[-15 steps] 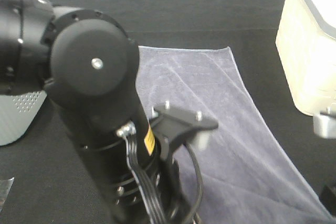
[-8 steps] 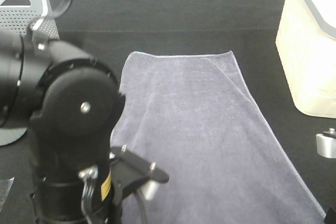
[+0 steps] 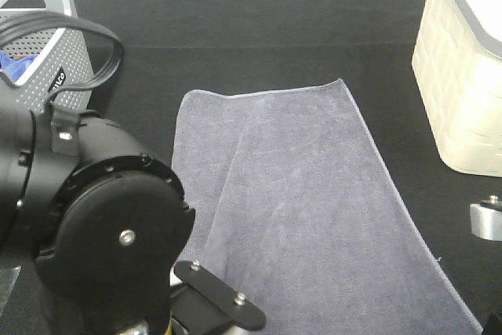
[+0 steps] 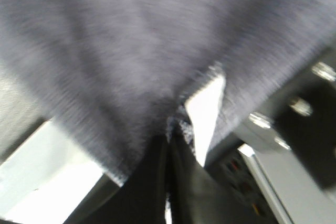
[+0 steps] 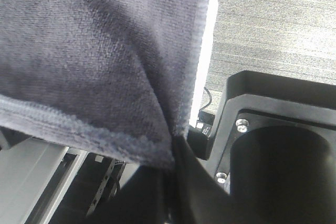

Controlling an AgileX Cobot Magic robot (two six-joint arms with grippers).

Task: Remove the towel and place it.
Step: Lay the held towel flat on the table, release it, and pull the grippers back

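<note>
The greyish-lavender towel (image 3: 314,209) lies spread on the black table, running from the middle toward the near right, with a long crease down its left half. Its near end runs off the bottom of the exterior view. In the left wrist view my left gripper (image 4: 169,142) is shut on a hemmed edge of the towel (image 4: 131,51). In the right wrist view my right gripper (image 5: 172,148) is shut on a stitched corner of the towel (image 5: 94,51). Both sets of fingers are out of the exterior view.
My bulky left arm (image 3: 86,233) fills the near left of the exterior view. A grey perforated basket (image 3: 47,60) with a small blue cloth (image 3: 12,64) stands at the far left. A cream container (image 3: 467,76) stands at the right, with a metal part (image 3: 486,221) below it.
My left arm has swung back toward the near left, uncovering the basket and the towel's left side. The towel has shifted nearer and gained a long crease.
</note>
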